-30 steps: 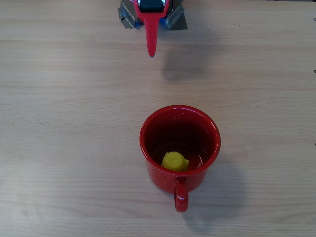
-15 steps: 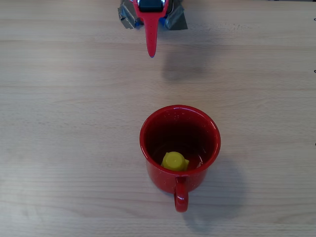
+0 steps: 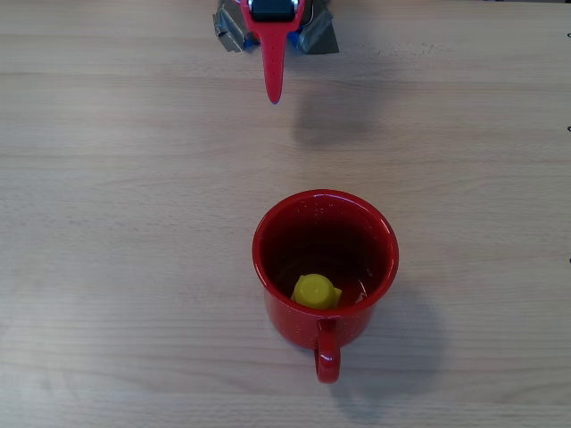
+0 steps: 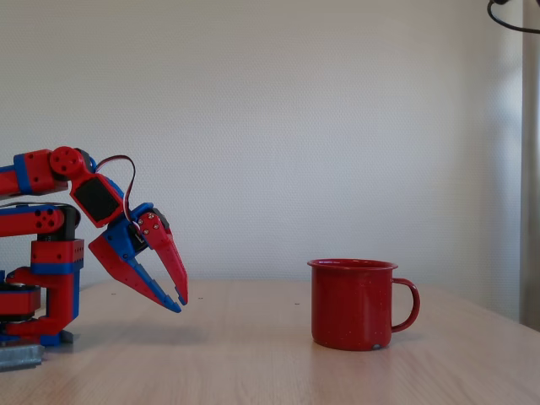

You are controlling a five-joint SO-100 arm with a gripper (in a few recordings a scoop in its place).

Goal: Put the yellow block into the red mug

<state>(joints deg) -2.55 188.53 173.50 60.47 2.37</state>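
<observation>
Nothing has moved: the yellow block (image 3: 315,292) sits half-hidden inside the red mug (image 3: 285,321), tool (image 4: 180,299) released.

No readable text, label, brand, number or sign anywhere in either view.

Red mug (image 3: 325,267) upright on pale wooden table (image 3: 125,223), handle pointing to bottom edge | yellow block (image 3: 315,291) inside mug, against the handle-side wall, stud up | red gripper (image 3: 273,85) well above mug at top edge, fingertip pointing toward mug
</observation>
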